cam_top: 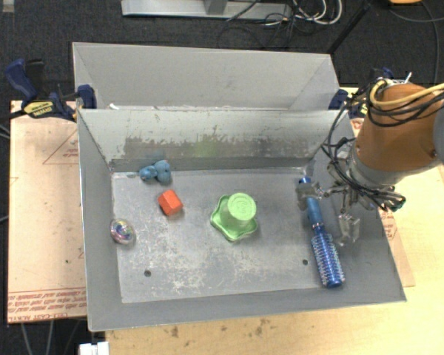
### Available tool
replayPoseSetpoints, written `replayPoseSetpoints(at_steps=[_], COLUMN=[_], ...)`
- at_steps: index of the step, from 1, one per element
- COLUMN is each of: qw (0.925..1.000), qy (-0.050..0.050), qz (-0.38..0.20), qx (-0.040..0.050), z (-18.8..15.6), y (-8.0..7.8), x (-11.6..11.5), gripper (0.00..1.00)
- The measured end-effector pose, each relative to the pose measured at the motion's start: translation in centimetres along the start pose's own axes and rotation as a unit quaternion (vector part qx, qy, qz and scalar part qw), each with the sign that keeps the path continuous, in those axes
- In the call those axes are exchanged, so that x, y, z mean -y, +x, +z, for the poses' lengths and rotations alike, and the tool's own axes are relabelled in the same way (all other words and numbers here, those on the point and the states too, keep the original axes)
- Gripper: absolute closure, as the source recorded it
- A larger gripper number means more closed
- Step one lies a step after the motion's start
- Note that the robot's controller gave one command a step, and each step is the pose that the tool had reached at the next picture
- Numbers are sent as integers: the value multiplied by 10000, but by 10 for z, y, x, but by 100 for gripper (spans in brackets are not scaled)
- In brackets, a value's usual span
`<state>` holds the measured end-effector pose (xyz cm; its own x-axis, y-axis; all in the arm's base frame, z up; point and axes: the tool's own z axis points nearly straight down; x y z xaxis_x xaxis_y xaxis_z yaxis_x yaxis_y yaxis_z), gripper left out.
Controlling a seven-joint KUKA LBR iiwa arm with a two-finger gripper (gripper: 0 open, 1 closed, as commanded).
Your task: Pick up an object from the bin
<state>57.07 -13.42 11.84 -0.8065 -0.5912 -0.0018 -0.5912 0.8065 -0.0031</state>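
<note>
Hovering at the bin's right, the gripper point(330, 211) is spreading its fingers astride the blue brush point(327, 261); the round handle is likely rolling clear if pinched off-centre.

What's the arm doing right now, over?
Pincer at right side of bin, beside blue hairbrush. Hairbrush lying loose. Green cup, orange block clear, mid-bin.

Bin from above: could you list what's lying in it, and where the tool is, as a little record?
brush: blue, right side
cup: green, middle
block: orange, left of cup
lump: blue, back left
ball: shiny, far left
tool: at the right, beside the brush's handle
</note>
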Motion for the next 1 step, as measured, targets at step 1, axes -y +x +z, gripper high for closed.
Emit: replayPoseSetpoints(at_steps=[1], qw=[9931], qy=[-37], qz=[-1171], qx=[13], z=[49], y=[10], x=[-14], gripper=[0])
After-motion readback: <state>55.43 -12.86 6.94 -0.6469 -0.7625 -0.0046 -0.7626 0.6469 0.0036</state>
